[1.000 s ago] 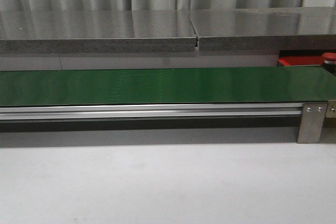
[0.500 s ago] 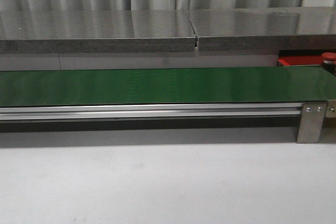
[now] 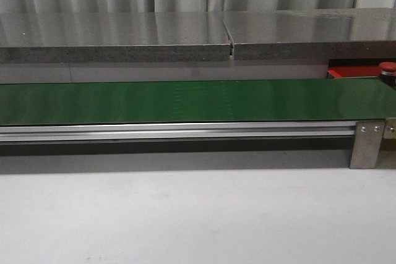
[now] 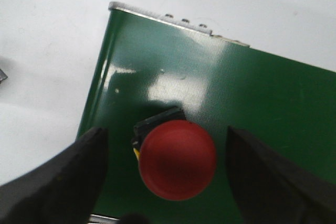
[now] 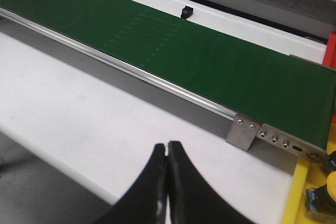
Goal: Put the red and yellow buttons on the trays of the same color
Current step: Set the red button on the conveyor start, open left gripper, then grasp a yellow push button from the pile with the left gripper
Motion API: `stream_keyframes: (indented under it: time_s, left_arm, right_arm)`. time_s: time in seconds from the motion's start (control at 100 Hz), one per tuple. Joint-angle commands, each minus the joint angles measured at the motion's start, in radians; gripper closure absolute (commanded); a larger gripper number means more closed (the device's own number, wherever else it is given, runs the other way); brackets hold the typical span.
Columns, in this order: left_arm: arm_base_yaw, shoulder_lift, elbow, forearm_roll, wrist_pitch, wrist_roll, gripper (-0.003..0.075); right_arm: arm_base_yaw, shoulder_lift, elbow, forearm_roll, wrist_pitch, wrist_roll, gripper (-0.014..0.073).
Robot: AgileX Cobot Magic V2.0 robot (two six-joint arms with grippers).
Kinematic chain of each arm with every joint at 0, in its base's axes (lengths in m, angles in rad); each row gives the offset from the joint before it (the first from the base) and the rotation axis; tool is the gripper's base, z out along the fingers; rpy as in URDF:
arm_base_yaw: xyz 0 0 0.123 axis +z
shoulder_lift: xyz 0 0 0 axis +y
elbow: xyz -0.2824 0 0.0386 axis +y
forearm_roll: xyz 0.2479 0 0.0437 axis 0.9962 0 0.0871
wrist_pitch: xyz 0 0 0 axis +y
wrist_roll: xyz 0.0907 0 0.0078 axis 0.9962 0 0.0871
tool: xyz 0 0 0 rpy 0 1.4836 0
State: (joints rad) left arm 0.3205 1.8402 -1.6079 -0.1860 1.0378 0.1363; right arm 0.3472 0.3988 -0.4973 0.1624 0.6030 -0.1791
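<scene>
In the left wrist view a red button (image 4: pixel 177 159) with a domed cap and a dark body stands on the green belt (image 4: pixel 262 103) near its end. My left gripper (image 4: pixel 167 140) is open, one dark finger on each side of the cap and neither touching it. My right gripper (image 5: pixel 168 146) is shut on nothing above the white table (image 5: pixel 105 119). In the front view, where neither gripper shows, a red tray (image 3: pixel 349 71) lies behind the belt's right end with another red button (image 3: pixel 387 66) by it. A yellow tray (image 5: pixel 295 195) holds a yellow button (image 5: pixel 332 183).
The long green belt (image 3: pixel 185 100) on its aluminium rail (image 3: pixel 185 131) crosses the table, with a metal bracket (image 3: pixel 367 143) at its right end. A grey shelf (image 3: pixel 185 35) runs behind it. A small black part (image 5: pixel 185 11) sits beyond the belt.
A faint stitched seam on the belt has drifted to the right in the front view. Nothing else there differs.
</scene>
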Motion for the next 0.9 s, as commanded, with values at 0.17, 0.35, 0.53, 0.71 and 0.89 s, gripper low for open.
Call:
stream_keyframes:
  time_s: [0.17, 0.35, 0.53, 0.71, 0.89]
  left_arm:
    - [-0.007, -0.068, -0.118, -0.105, -0.01, 0.009, 0.0191]
    - [0.018, -0.075, -0.164, -0.044, -0.003, -0.031, 0.0194]
    - [0.092, -0.065, -0.164, -0.019, 0.015, -0.049, 0.0194]
    - [0.182, -0.032, -0.164, -0.019, 0.048, -0.054, 0.0194]
    - [0.242, 0.042, -0.164, -0.005, 0.084, -0.075, 0.0194]
  right_arm:
    - [0.0, 0.007, -0.026, 0.008, -0.067, -0.008, 0.0662]
    - [0.0, 0.007, -0.026, 0.008, -0.067, -0.008, 0.0662]
    - [0.0, 0.007, -0.026, 0.008, -0.067, -0.008, 0.0662]
    - [0.0, 0.007, -0.026, 0.008, -0.068, -0.008, 0.0662]
    - [0.0, 0.007, -0.026, 0.008, -0.068, -0.008, 0.0662]
